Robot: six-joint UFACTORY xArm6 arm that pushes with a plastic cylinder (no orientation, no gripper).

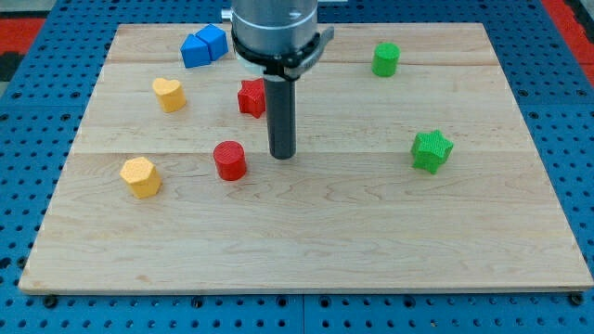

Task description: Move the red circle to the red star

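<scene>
The rod's tip [282, 154] rests bare on the wooden board [306, 241], holding nothing, just to the view's right of the red circle [229, 160] and apart from it; the red star [251, 96] sits above the circle, partly behind the rod; a green star [432, 150] lies well off right.

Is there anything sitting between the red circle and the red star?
No. In the camera view only bare board separates the red circle from the red star.
</scene>
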